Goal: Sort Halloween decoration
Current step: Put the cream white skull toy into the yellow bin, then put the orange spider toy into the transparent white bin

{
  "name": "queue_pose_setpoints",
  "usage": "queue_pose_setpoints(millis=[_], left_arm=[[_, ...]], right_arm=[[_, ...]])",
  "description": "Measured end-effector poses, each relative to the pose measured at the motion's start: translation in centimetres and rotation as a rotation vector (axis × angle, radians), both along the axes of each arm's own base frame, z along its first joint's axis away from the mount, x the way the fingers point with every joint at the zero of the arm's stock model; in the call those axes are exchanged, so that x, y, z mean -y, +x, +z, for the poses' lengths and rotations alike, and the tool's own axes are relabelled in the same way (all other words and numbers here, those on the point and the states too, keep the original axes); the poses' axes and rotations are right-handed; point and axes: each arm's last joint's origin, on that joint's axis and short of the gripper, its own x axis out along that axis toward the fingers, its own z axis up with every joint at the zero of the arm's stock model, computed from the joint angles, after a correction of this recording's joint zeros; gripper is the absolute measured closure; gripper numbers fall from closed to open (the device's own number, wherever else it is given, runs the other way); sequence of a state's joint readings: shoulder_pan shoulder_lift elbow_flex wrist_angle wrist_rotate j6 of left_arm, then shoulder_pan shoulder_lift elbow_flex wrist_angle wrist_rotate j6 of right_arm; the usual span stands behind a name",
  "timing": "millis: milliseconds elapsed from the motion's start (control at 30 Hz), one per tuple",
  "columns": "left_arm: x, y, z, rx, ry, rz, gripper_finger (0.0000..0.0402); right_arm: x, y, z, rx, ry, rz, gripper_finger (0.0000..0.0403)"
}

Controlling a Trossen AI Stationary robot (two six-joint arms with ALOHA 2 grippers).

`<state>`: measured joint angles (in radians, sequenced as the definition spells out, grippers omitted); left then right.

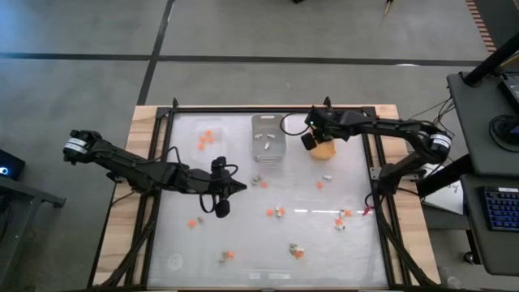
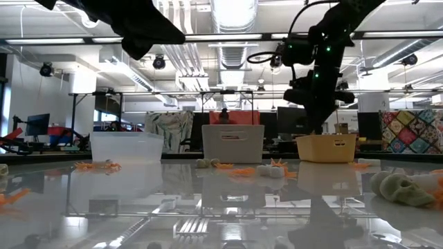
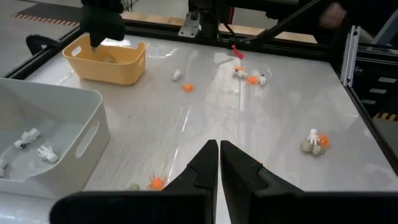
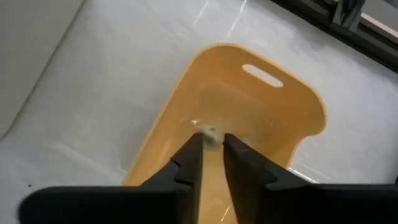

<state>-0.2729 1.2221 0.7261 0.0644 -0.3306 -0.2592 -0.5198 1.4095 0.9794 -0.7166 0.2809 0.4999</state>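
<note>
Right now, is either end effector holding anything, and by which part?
Left end effector: shut, empty. Right end effector, over the yellow tray: a tan trinket sits at its tips; grip unclear.

We find no legible text, label, brand, number or sign in any of the four views. The trays carry no lettering that we can read, the table surface is unmarked, and the arms show no readable markings. The screens and equipment in the room beyond the table are too small and blurred for us to make out any characters.
</note>
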Motion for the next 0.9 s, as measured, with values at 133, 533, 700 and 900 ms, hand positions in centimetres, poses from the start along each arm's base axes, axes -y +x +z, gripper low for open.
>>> queue_pose_setpoints(millis=[133, 533, 700, 900], left_arm=[[0.0, -0.1, -0.2, -0.019, -0.026, 0.014, 0.0402], [-0.3, -1.3, -1.9, -0.233, -0.21, 0.155, 0.0402], [-0.2, -2.5, -2.8, -0.43, -0.391, 0.242, 0.0402], [0.8, -4.3, -3.9, -0.661, -0.615, 0.336, 0.0402]], right_arm=[[0.0, 0.0, -0.1, -0.009, -0.004, 0.0, 0.0296], [-1.6, 1.0, 2.7, 0.113, -0.079, 0.088, 0.0244], [-3.3, 1.5, 4.0, 0.189, -0.114, 0.155, 0.0253], [-4.9, 2.4, 4.5, 0.236, -0.155, 0.221, 0.0261]])
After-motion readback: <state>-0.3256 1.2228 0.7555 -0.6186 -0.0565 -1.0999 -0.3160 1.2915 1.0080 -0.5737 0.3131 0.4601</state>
